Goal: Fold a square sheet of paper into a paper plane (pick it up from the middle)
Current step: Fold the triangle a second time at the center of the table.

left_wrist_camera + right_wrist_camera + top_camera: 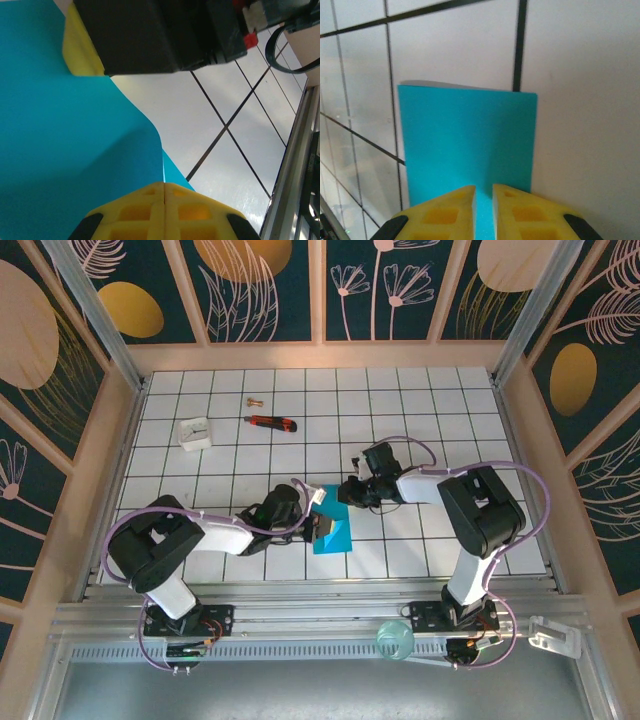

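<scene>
I see my left gripper (164, 187) pinched tight on the square sheet of paper (467, 145), right gripper (484, 190) narrowly parted over it.

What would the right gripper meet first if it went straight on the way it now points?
Most likely the folded teal-blue sheet of paper: it lies directly ahead of the right gripper. Whether the tips already touch it is unclear.

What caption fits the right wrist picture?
Right hand, yellow fingers slightly parted, at the edge of a folded teal paper sheet on white tiles.
</scene>
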